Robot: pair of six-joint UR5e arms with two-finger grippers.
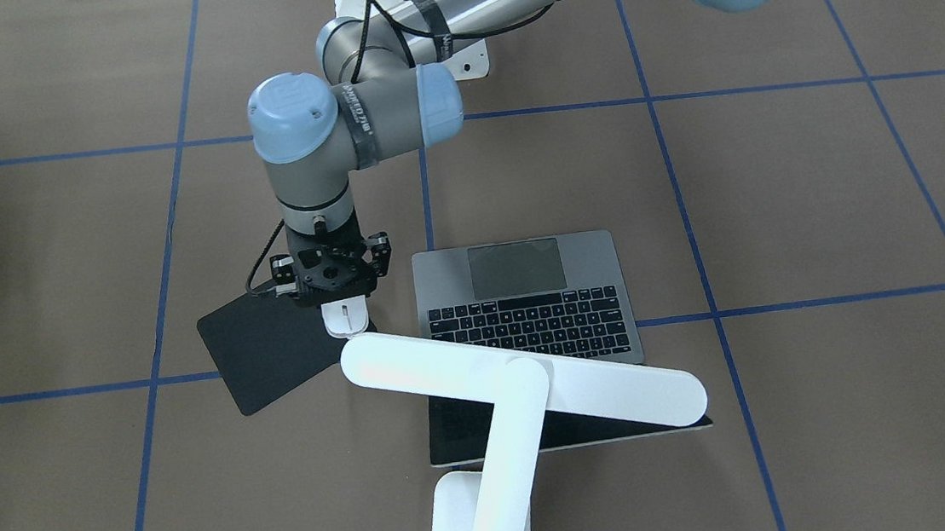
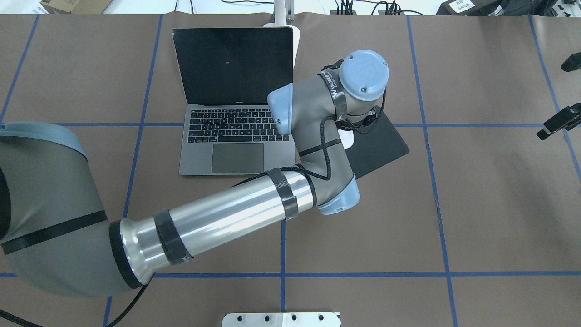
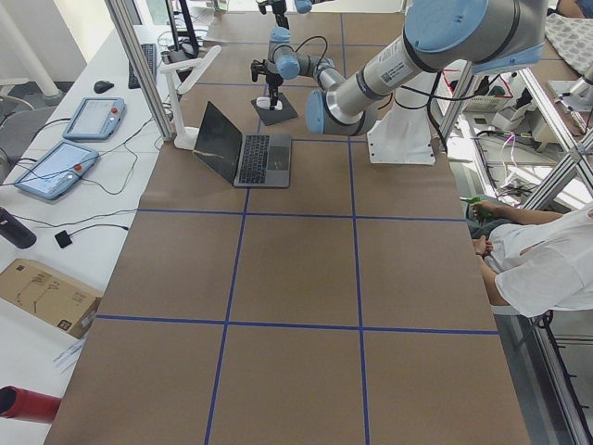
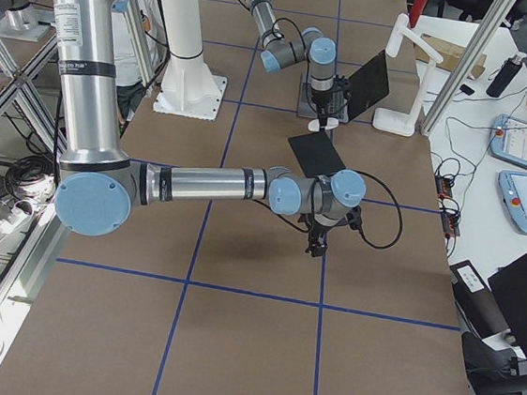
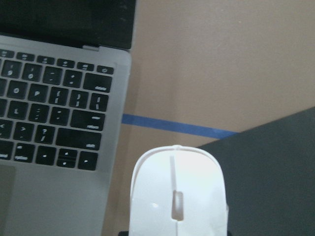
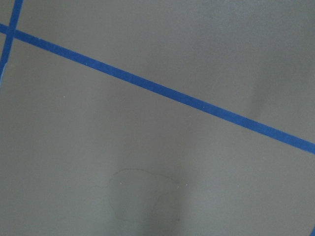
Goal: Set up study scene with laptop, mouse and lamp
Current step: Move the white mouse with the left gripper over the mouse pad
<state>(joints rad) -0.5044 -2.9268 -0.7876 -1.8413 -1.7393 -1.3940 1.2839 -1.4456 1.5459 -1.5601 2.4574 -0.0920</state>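
The laptop stands open on the brown table with its dark screen upright, keys and trackpad toward the robot. My left gripper reaches across to the laptop's right side and is shut on the white mouse. The mouse is held above the edge of a black mat, not touching it. The left wrist view shows the mouse close up beside the laptop's corner. The white lamp stands behind the laptop, its bar head over the screen. My right gripper points down over bare table; its state is unclear.
The black mat lies at an angle right of the laptop. A white pedestal carries the arm's base. A seated person is beside the table. Tablets and cables lie on a side desk.
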